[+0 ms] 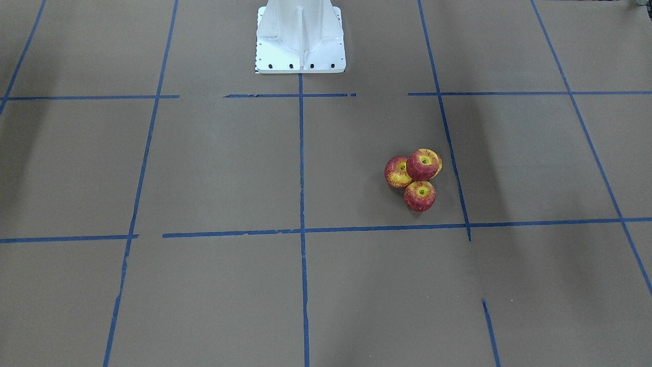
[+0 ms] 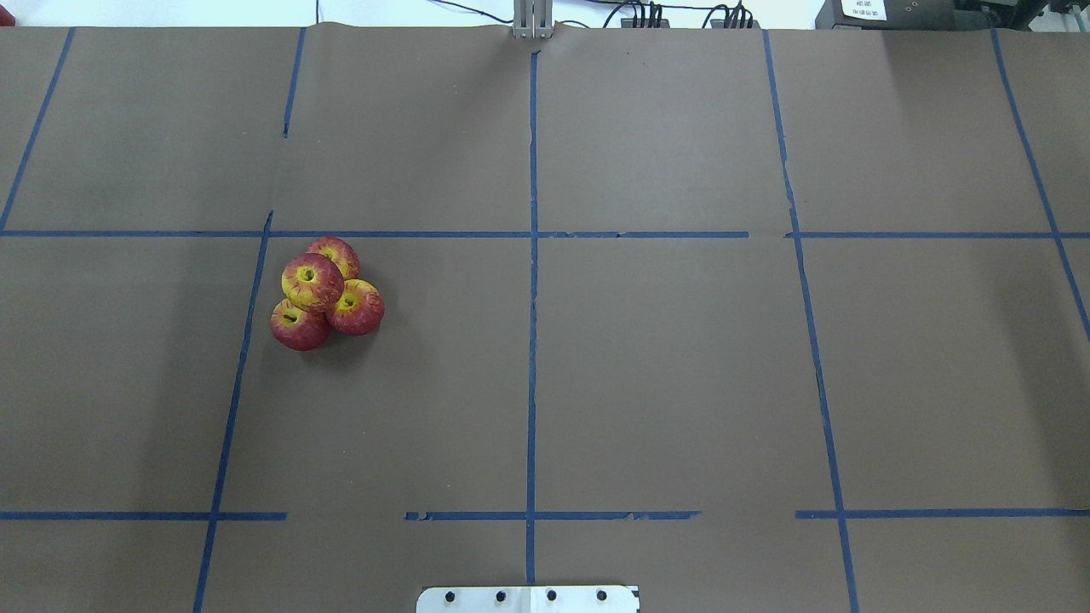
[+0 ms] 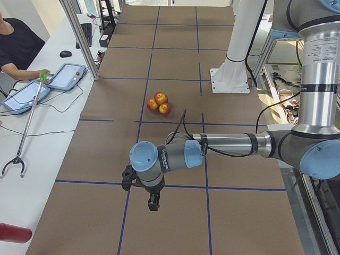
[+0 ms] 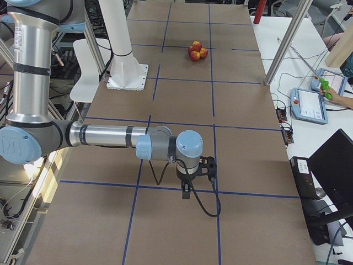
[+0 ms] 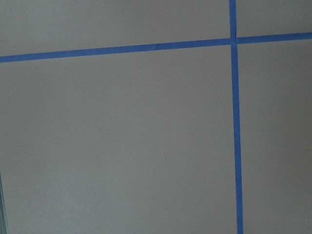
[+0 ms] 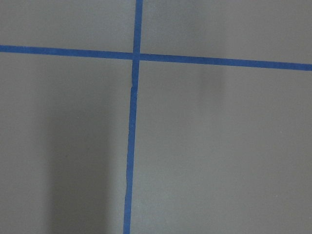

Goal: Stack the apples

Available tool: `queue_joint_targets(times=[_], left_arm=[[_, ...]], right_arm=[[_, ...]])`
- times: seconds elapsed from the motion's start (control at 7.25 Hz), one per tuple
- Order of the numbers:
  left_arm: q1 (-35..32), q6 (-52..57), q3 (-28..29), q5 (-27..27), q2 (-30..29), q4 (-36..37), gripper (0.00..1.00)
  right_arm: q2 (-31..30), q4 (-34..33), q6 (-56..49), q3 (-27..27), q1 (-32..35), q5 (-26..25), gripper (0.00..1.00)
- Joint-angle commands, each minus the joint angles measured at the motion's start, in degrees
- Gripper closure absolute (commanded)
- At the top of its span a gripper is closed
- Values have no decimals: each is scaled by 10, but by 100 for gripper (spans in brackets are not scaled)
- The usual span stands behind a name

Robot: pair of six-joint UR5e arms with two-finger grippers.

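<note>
Jaws well apart from apples point(image 2: 312, 281)

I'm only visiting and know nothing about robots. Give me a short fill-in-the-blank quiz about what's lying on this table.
1. The pile of apples holds ___ apples in all.
2. One apple rests on ___ of the others.
3. The tape lines across the brown table are ___ in colour.
4. The pile lies on the robot's ___ side.
Missing words: four; top; blue; left.
</note>
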Motion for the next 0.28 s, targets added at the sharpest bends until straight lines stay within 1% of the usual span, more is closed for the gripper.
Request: queue_joint_targets(times=[0.0, 0.14], left_arm=[[0, 1, 3, 0, -7, 2, 0], [0, 3, 1, 0, -8, 2, 0]], right_arm=[[0, 0, 0, 0, 0, 0, 0], [0, 1, 0, 0, 0, 0, 0]])
